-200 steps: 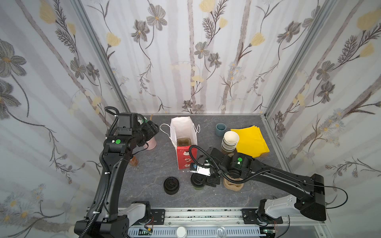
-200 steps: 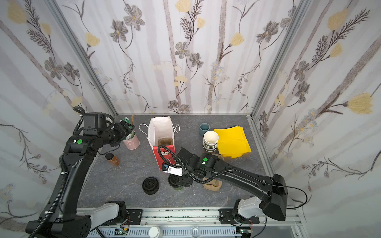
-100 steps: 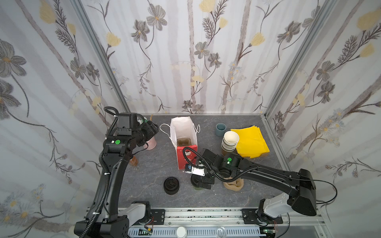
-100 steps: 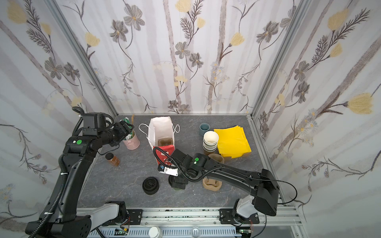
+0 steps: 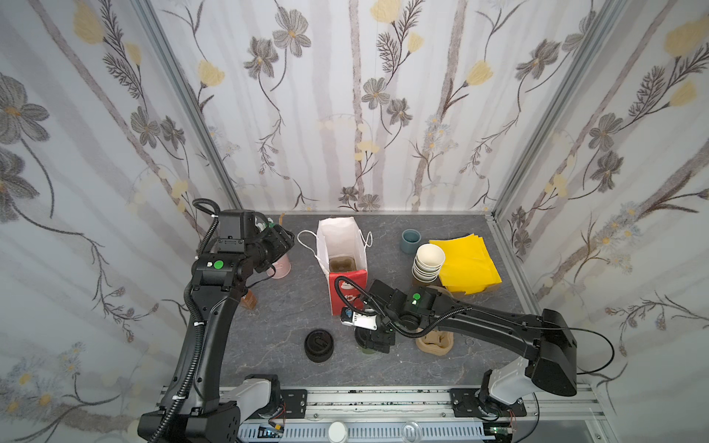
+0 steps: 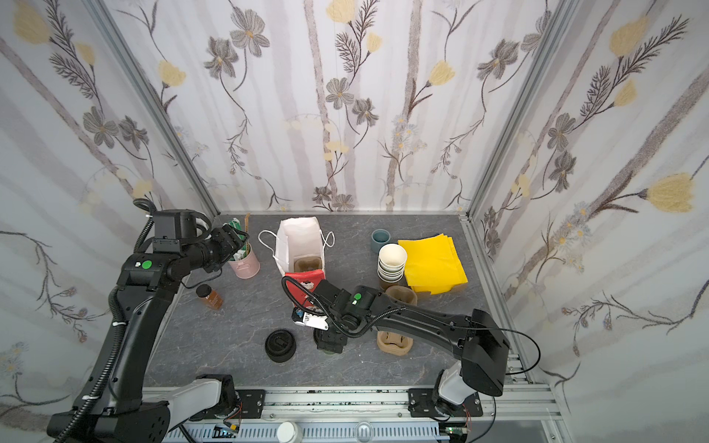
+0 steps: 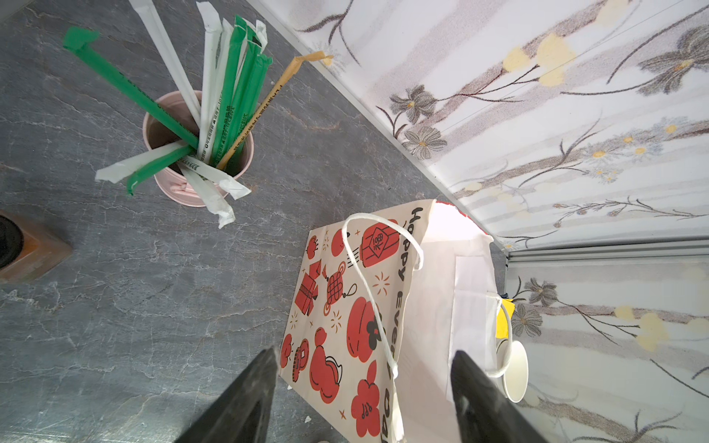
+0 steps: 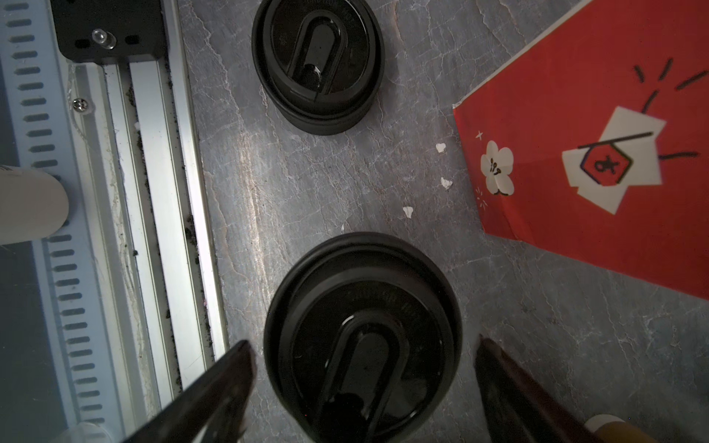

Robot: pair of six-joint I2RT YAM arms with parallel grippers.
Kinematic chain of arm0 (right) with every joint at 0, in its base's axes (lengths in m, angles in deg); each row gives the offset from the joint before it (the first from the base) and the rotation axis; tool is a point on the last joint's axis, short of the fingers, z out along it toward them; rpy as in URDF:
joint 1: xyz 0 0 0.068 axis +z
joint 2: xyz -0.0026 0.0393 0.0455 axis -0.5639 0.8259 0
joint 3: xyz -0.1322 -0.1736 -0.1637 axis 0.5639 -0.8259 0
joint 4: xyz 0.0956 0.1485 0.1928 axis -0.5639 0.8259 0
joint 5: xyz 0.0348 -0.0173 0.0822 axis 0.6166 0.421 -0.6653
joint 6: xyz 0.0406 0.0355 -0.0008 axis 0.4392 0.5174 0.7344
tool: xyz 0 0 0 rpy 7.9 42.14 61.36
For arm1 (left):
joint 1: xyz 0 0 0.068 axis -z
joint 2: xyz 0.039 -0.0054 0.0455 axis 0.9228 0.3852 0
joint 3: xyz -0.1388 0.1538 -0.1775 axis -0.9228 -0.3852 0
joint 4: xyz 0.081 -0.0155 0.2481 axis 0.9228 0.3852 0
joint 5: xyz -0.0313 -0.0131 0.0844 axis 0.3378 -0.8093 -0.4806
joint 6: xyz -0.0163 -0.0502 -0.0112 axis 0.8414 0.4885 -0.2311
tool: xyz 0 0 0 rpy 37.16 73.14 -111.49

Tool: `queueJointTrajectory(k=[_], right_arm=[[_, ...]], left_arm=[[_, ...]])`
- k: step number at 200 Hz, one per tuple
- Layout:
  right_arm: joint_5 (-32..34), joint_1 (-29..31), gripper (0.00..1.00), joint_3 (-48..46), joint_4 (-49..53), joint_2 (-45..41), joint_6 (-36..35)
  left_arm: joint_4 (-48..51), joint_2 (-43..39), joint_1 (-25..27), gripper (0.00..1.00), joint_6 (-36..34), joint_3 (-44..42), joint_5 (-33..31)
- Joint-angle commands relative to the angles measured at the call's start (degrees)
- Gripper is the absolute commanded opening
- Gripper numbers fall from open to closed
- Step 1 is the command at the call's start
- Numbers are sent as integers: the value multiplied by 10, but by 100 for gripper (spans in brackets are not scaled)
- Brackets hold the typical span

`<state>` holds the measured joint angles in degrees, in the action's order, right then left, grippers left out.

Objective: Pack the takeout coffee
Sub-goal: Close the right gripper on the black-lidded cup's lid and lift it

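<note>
Straddling takeout coffee (image 8: 362, 326), right tool (image 8: 364, 345) spread

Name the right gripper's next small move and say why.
Probably close the right gripper on the coffee. In the right wrist view its open jaws flank the cup with a gap on each side, gripping nothing. The open bag stands close by, ready for packing.

- A squat stack of black lids (image 5: 319, 345) is sitting on the grey tabletop (image 5: 276, 314).
- Lidless paper cups (image 5: 429, 261) are standing stacked just beside yellow napkins (image 5: 468, 264).
- A pink cup (image 7: 176, 190) is holding wrapped straws (image 7: 238, 88).
</note>
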<state>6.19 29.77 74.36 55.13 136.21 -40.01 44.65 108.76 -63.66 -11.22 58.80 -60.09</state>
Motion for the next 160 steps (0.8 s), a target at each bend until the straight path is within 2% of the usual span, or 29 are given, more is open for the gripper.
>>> queueJointTrajectory(k=[1, 160], right_arm=[[-11, -3, 89, 8, -16, 5, 5], [-28, -14, 85, 10, -1, 25, 8]], left_arm=[[-20, -2, -1, 72, 1, -1, 0], [-23, 3, -3, 69, -1, -3, 7]])
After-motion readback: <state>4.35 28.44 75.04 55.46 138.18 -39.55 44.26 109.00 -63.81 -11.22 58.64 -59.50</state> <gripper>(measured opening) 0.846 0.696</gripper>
